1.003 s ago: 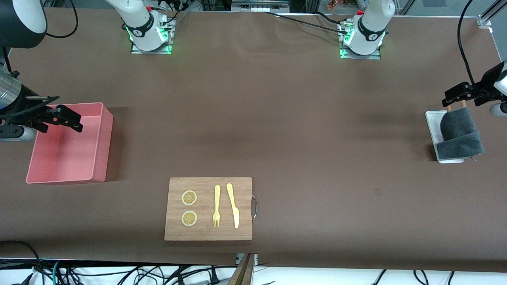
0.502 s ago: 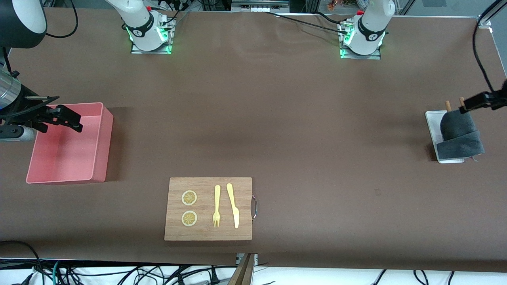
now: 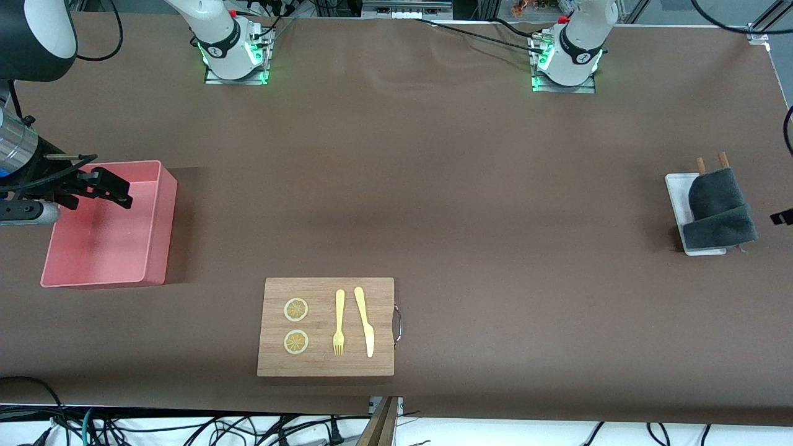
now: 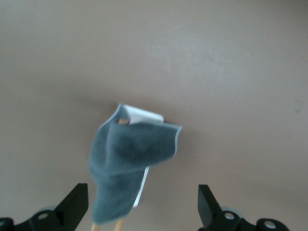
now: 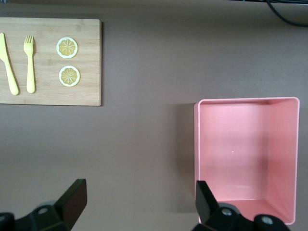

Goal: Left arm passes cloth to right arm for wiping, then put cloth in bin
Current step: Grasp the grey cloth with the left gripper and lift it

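The right arm enters at the front view's left edge, its pincer [image 3: 114, 189] at middle left, fingers spread wide and empty. The left pincer [image 4: 143, 207] shows along its wrist view's bottom edge, fingers [image 4: 77, 202] spread wide, holding nothing.

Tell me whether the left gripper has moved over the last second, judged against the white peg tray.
Yes. The left gripper, open, was over the white peg tray's pegs a second ago; now it has drawn off toward the left arm's end of the table, past the cloth.

Only the wooden board [image 3: 326, 326] breaks the bare table [image 3: 433, 186] between bin [image 3: 155, 223] and cloth [image 3: 718, 207].
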`<act>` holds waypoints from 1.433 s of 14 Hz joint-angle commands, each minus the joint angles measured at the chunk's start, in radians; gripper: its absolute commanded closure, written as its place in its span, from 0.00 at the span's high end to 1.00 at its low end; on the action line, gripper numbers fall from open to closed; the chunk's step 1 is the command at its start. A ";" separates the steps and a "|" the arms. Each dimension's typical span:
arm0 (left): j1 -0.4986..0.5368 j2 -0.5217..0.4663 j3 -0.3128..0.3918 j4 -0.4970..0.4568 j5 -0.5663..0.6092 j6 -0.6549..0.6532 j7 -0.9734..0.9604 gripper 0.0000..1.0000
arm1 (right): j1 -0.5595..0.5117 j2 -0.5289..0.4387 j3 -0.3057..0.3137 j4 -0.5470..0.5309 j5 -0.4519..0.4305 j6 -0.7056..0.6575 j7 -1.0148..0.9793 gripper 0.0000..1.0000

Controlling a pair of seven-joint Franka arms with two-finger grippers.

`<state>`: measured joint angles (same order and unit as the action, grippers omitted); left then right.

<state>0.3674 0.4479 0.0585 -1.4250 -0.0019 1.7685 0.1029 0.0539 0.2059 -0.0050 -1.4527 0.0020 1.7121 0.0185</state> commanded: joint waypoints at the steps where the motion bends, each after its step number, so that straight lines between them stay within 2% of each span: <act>1: -0.083 0.080 -0.002 0.051 0.025 0.008 0.125 1.00 | 0.000 0.003 0.002 0.002 0.003 -0.005 -0.011 1.00; 4: -0.120 0.121 -0.005 0.049 0.075 0.011 0.161 1.00 | -0.003 0.004 0.002 -0.005 0.001 -0.008 -0.015 1.00; 6: -0.168 0.158 -0.006 0.051 0.089 0.009 0.266 1.00 | -0.002 0.010 0.002 -0.005 0.001 -0.011 -0.015 1.00; 9: -0.182 0.208 -0.005 0.040 0.092 0.009 0.426 1.00 | -0.002 0.039 0.002 -0.005 -0.004 -0.012 -0.015 1.00; 13: -0.229 0.331 -0.006 0.060 0.341 0.017 0.633 1.00 | 0.003 0.041 0.002 -0.005 -0.011 -0.015 -0.017 1.00; 16: -0.231 0.397 0.001 0.067 0.368 0.060 0.715 1.00 | 0.004 0.043 0.002 -0.006 -0.011 -0.031 -0.015 1.00; 19: -0.237 0.411 -0.002 0.061 0.520 0.055 0.727 1.00 | 0.006 0.043 0.003 -0.008 -0.007 -0.045 0.003 1.00; 20: -0.234 0.414 -0.002 0.055 0.525 0.054 0.728 1.00 | 0.009 0.043 0.005 -0.006 -0.005 -0.043 0.008 1.00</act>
<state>0.1411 0.8475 0.0490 -1.3994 0.4777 1.8436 0.7933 0.0572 0.2549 -0.0039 -1.4582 -0.0012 1.6794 0.0167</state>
